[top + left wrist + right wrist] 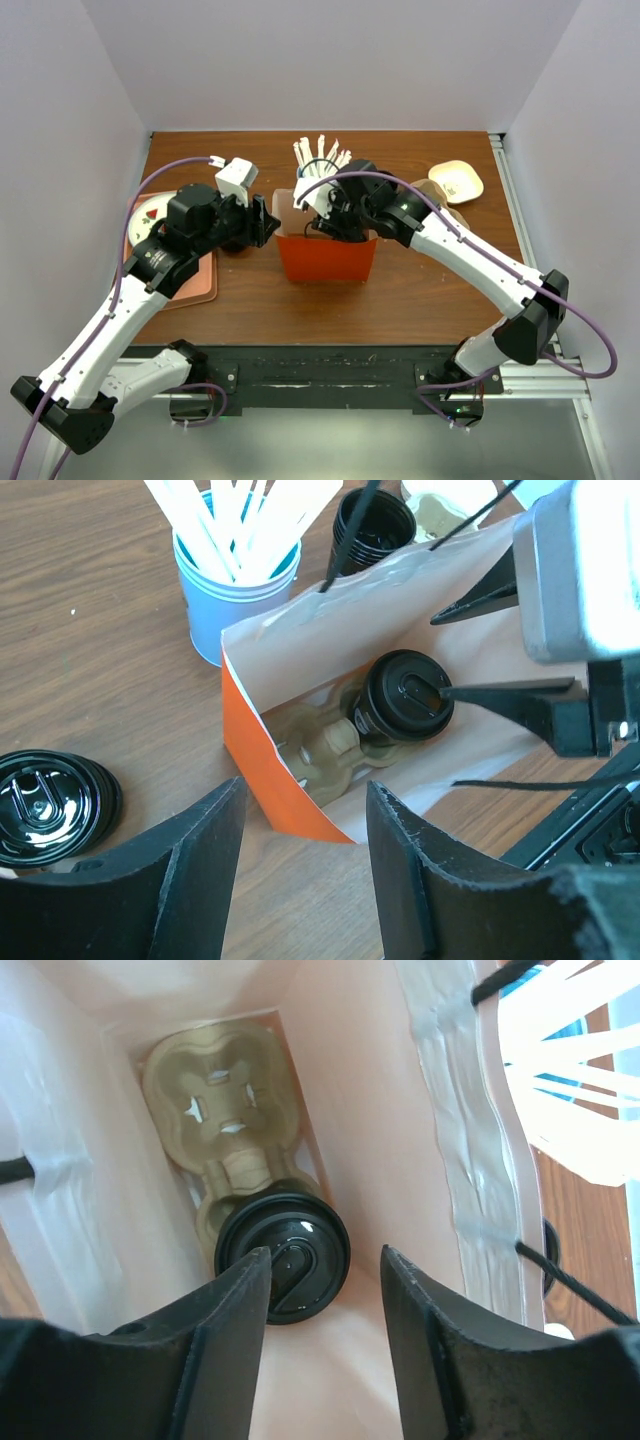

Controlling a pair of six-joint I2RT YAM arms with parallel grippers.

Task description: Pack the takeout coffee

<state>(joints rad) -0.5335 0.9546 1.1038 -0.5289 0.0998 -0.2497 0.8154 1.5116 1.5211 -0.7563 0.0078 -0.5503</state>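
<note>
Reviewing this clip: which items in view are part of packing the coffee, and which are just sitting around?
Part of the job:
- takeout coffee
- pulp cup carrier it sits in
- orange bag holding both
- right end effector, open above the cup

Lying about:
- blue straw holder
- black cups
- stack of black lids
- beige dish
- brown tray

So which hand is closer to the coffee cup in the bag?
Right. The right hand is inside the orange bag, just above the coffee cup; the left hand is outside, at its corner.
</note>
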